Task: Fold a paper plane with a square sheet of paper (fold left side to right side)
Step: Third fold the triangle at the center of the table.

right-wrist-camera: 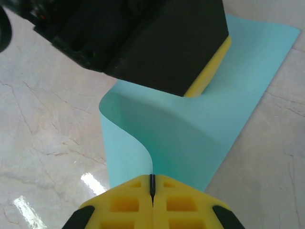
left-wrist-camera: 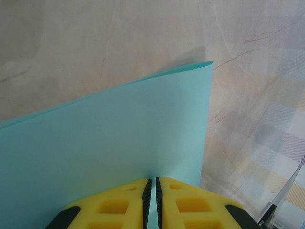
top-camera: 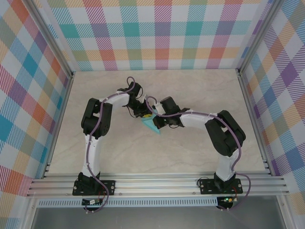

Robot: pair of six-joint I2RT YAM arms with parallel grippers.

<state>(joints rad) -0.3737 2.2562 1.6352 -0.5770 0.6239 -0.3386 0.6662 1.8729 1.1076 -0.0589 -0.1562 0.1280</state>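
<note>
Holding down the square sheet of paper [right-wrist-camera: 190, 129] with the left gripper [left-wrist-camera: 151, 183] and pinching it in the closed right gripper [right-wrist-camera: 152, 179], bowing it upward, likely needing matched corners before creasing.

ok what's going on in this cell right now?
Both arms have met over the middle of the table and are working the turquoise square sheet of paper. The left gripper is pressing down on top of it, and the right gripper is shut on one edge. Between them the sheet bows up off the surface in a soft curve. It looks mid-fold, with no finished plane yet.
</note>
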